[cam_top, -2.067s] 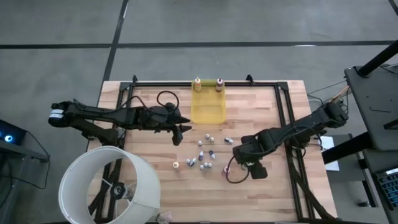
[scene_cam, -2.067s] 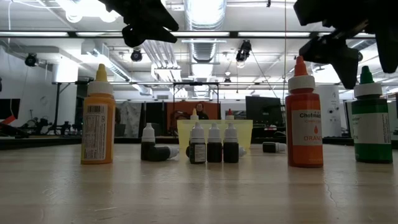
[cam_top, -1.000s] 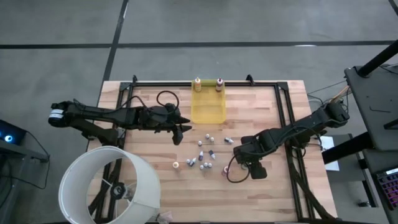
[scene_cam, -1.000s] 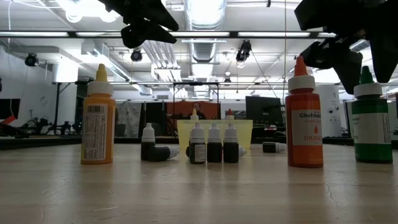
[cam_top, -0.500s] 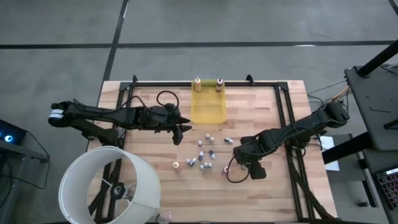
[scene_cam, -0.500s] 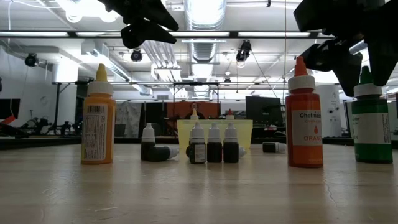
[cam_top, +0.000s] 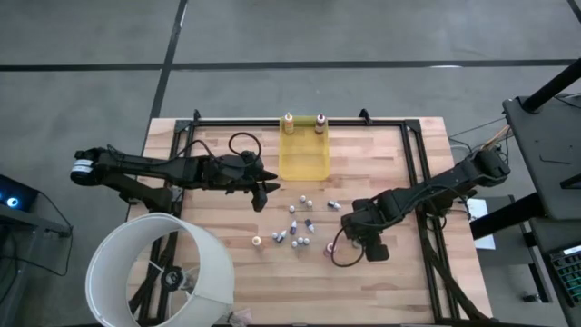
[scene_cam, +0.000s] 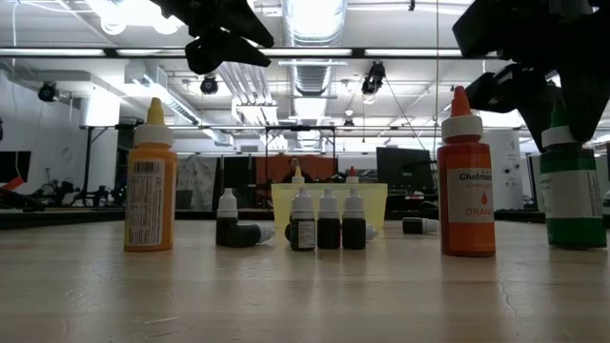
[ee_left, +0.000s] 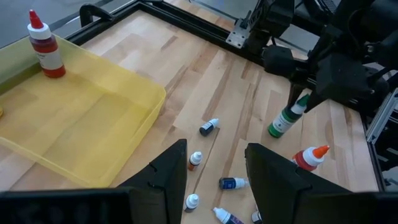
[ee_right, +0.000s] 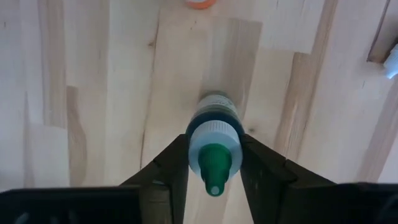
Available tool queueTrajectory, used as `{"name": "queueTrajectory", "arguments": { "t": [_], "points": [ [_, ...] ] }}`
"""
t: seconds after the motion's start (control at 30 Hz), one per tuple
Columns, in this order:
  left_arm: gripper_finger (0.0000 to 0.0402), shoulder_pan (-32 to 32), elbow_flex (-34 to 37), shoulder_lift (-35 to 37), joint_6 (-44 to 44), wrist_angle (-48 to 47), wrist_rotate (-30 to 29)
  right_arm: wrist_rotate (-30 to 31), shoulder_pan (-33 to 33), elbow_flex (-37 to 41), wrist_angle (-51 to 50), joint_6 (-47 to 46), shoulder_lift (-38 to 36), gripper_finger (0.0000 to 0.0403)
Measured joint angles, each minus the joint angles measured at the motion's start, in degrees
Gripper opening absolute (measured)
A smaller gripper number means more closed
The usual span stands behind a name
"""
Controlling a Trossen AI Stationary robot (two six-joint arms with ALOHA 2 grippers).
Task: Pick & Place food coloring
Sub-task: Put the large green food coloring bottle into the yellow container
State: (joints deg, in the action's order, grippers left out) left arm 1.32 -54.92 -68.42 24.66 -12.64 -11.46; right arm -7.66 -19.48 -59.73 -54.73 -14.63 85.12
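Yellow tray holds two bottles (far end); right fingers grip green bottle

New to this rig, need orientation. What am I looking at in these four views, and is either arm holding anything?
Two dark robot arms work at a wooden table. The high view looks straight down; the low view looks level across the tabletop; each wrist view looks out past that arm's own fingers.

Small food coloring bottles lie scattered mid-table. A yellow tray at the far edge holds two bottles. In the low view a tall yellow bottle and an orange bottle stand up front.

The right gripper is around the neck of a green bottle, one finger on each side, touching or very nearly; whether the bottle is off the table cannot be told. The left gripper is open, holding nothing, above the table near the tray.
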Motion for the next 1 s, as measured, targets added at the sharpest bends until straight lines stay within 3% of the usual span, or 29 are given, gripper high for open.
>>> {"name": "queueTrajectory", "arguments": {
  "t": [0.4, 0.63, 1.0],
  "points": [
    [0.0135, 0.0, 0.0, 0.0, 0.0, 0.0, 0.0, 0.0, 6.0, -15.6, -10.7, -2.0, -0.1, 0.0114],
    [0.0135, 0.0, 0.0, 0.0, 0.0, 0.0, 0.0, -0.1, 16.5, -26.2, -15.9, -1.2, -0.2, 0.0115],
    [0.0135, 0.0, 0.0, 0.0, 0.0, 0.1, -0.6, -0.4, 35.0, -36.5, -19.9, 9.3, 2.4, 0.0113]
  ]
}}
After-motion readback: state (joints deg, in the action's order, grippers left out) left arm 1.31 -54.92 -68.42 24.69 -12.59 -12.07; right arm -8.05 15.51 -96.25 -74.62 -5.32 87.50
